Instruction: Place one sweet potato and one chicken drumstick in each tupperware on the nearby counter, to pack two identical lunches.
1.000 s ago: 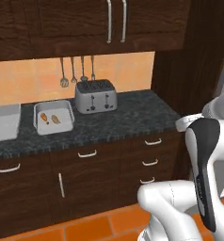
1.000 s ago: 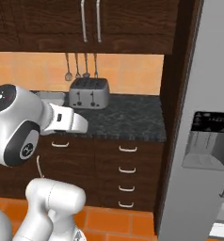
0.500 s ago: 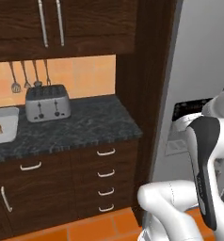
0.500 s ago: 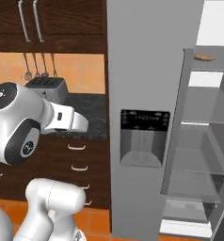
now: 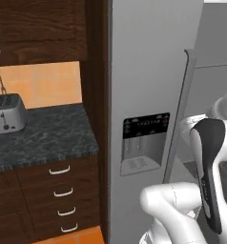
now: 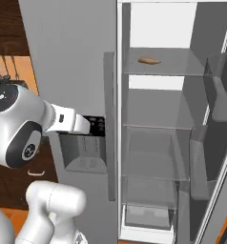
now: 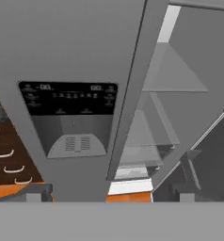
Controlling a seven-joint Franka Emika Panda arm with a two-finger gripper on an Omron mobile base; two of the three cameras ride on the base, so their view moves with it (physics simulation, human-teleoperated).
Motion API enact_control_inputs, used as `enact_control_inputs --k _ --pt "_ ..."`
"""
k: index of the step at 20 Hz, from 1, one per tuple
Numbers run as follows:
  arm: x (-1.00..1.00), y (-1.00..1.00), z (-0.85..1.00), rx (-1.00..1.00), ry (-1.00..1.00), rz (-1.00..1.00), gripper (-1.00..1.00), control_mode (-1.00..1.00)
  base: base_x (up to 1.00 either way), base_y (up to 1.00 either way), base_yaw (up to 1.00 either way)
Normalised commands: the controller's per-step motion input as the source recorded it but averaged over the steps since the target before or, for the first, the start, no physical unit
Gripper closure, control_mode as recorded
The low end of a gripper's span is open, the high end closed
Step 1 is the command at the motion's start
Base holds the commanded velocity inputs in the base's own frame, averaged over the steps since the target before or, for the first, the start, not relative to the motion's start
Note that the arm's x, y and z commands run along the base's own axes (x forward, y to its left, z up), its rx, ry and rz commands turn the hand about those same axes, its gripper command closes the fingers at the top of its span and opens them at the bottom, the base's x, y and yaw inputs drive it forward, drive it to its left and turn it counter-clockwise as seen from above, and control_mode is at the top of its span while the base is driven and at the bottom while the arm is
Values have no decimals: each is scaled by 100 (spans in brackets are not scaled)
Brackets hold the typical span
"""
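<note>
Fridge (image 6: 72,57) fills the middle, its right door open on glass shelves, its shut left door carrying a dark dispenser panel (image 7: 69,98) whose pale markings are too small to read. Worktop (image 5: 44,136) runs off to the left, long axis across the left base view, toaster (image 5: 5,114) at its far end. Sweet potato (image 6: 149,60) lies on the top shelf, long axis left-right. Claw stands released, nothing between its jaws.

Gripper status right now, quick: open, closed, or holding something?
Gripper: open, holding nothing, facing the fridge's water dispenser.
</note>
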Motion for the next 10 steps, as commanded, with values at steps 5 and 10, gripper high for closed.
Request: enact_control_inputs --k 5,10 --pt "0 0 0 0 0 0 -100 100 41 -42 4" --pt "0 0 0 0 0 0 -100 100 41 -34 2"
